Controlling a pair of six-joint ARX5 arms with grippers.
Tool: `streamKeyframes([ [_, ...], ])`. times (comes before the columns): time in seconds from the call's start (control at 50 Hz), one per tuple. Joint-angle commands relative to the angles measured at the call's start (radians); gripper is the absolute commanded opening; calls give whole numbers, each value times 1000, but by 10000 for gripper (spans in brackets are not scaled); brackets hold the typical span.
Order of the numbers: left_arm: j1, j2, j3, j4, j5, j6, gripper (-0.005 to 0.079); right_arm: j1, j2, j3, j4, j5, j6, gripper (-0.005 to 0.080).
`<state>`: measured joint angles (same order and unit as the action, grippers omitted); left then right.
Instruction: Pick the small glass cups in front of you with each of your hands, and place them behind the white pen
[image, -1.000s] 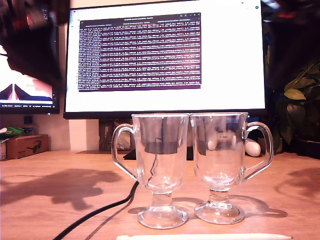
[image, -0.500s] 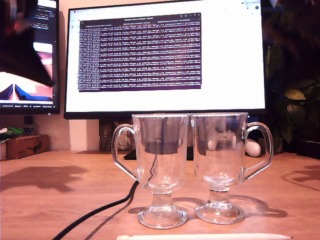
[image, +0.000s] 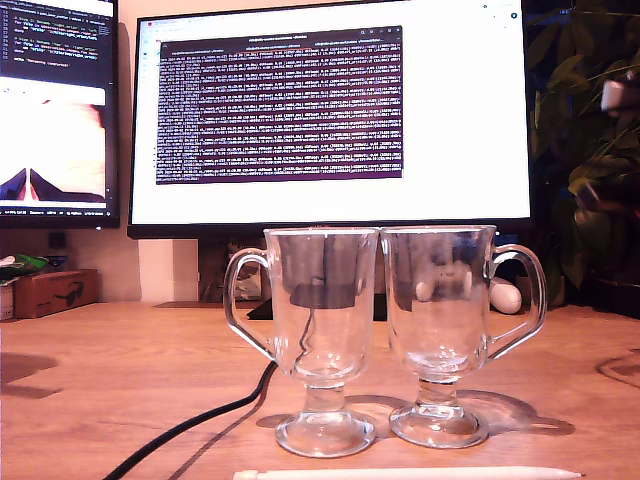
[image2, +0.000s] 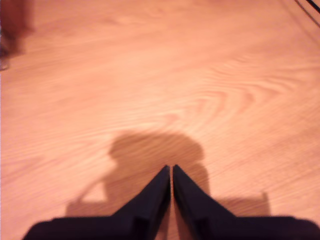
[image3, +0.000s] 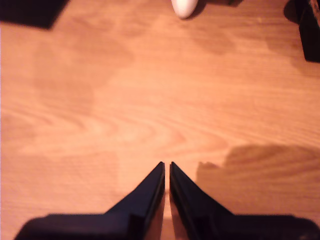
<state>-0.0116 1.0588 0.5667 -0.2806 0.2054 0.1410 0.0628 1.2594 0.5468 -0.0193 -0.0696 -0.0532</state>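
Cups: left cup (image: 320, 335) and right cup (image: 442, 330) stand upright, touching at the rims, just beyond the pen (image: 408, 474), handles outward. Judgement: placement looks complete; best step is to keep clear and not nudge either base. My first gripper (image2: 171, 169) and my second gripper (image3: 166, 165) hang over bare worktop (image: 110, 390), jaws closed together, empty. Only part of one arm shows at the right edge of the exterior view.

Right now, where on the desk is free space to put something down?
Bare wood lies between the black cable and the cardboard box, and toward the exterior view's right of the right glass cup. It is crowded around both cups and the white pen.
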Motion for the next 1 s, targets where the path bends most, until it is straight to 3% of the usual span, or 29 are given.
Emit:
streamKeyframes([
  [0.0, -4, -18, -60, 28, -5, -14, -19, -28, 0, -41, 24, -5, -7, -8],
  [0.28, -4, -59, -172, 157, -16, -44, -19, -144, -11, -137, 156, -123, 11, -8],
  [0.54, -4, -101, -280, 271, -40, -51, -19, -144, -121, -272, 325, -131, 20, -8],
  [0.98, -3, -323, -457, 352, -42, -53, -18, -141, -356, -368, 352, -132, 29, -8],
])
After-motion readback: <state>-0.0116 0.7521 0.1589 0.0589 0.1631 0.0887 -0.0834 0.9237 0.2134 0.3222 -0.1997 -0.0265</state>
